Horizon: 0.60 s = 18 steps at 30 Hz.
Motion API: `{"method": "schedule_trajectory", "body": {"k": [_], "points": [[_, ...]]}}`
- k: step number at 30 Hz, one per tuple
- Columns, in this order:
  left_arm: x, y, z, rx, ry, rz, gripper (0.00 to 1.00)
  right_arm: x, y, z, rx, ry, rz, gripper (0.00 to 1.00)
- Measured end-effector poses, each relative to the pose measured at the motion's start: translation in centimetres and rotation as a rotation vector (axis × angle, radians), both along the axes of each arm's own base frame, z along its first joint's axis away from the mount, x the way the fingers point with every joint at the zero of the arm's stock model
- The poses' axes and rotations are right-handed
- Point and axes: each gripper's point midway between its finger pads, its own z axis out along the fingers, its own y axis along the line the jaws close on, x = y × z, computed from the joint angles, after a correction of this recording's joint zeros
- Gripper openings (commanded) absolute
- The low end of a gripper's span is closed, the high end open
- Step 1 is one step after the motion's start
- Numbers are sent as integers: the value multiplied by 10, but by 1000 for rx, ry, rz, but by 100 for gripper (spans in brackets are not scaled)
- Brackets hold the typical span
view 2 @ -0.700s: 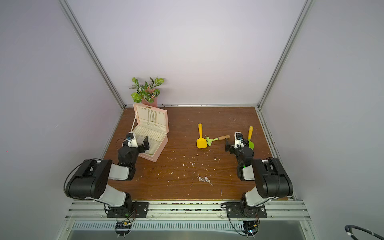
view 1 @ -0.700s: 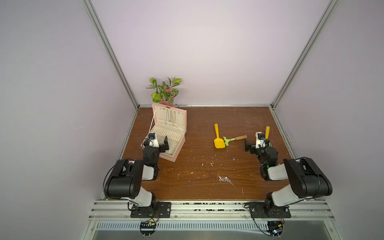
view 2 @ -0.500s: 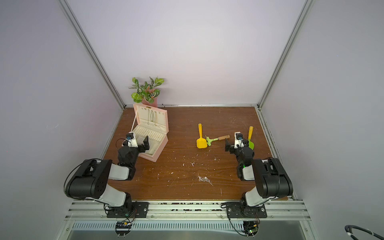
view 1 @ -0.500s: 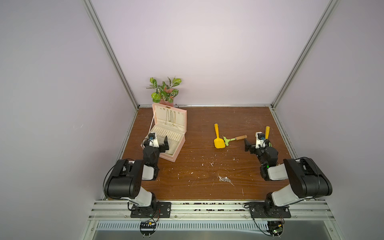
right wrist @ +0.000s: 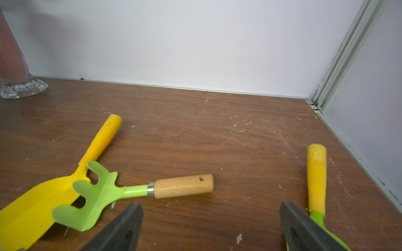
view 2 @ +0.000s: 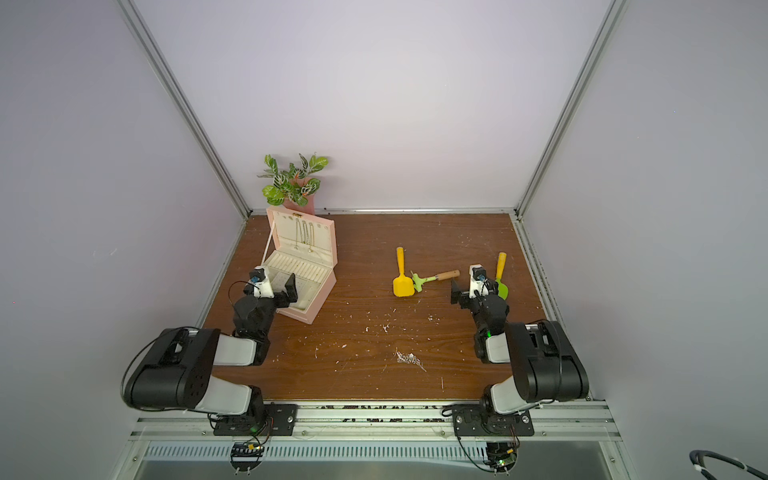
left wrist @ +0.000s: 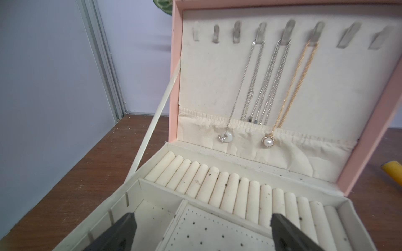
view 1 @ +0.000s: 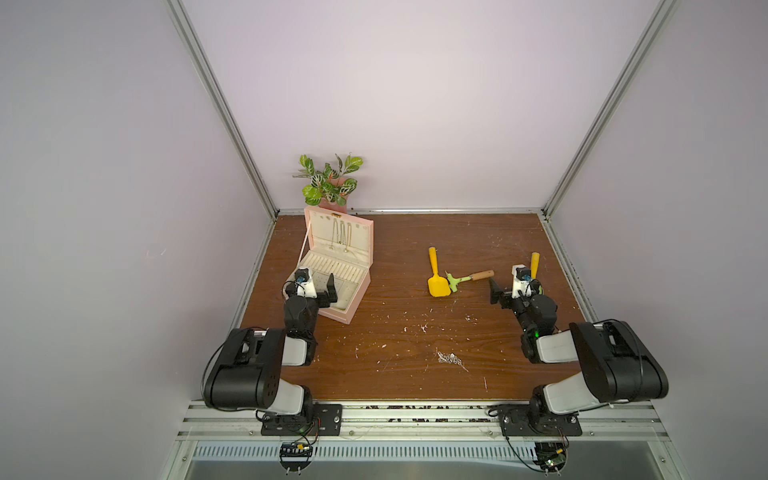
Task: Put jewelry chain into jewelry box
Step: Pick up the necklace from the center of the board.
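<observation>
Both arms just setting off, jaws spread wide: left gripper [view 1: 319,286] over jewelry box [view 1: 358,297], centre-left; right gripper [view 1: 510,291] centre-right, empty. Down lower centre, jewelry chain [view 1: 449,357].

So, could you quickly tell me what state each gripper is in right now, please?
Left gripper: open, holding nothing, over the jewelry box.
Right gripper: open, holding nothing.

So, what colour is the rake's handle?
The rake handle is pale wood; the right wrist view shows it best.
</observation>
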Motion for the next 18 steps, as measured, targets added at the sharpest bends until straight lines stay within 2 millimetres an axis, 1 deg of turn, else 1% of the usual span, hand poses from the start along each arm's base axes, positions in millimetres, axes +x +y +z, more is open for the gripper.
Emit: {"method": "schedule_trajectory", "body": {"k": [1,3,5,7,8,9,10,11,13,14,16,17,18], "points": [[-7,0,11,1,-36,1,98,-3,-1,9,12,-12,-5,99],[-20,0,34,2,-110,1,98,-7,-3,34,60,-47,-26,99],[-31,-1,59,-1,-183,-4,98,-9,-2,64,122,-79,-23,92],[-41,-5,84,-6,-255,-20,98,-11,5,86,185,-92,15,85],[-46,-10,94,-9,-283,-33,98,-13,10,93,212,-90,39,81],[-49,-16,102,-14,-299,-54,98,-16,15,95,243,-74,63,77],[-51,-28,108,-17,-306,-92,98,-19,21,93,274,-43,85,73],[-51,-42,115,-23,-305,-139,98,-22,29,87,300,3,105,69],[-51,-73,123,-29,-285,-237,98,-30,46,67,334,116,133,64],[-51,-92,126,-31,-268,-296,98,-35,58,54,342,190,153,61],[-54,-131,126,-25,-228,-415,98,-50,85,28,335,327,198,54],[-57,-151,121,-18,-199,-477,98,-58,98,18,323,385,220,50],[-62,-175,112,-7,-158,-554,98,-70,114,5,301,465,255,46]]}}
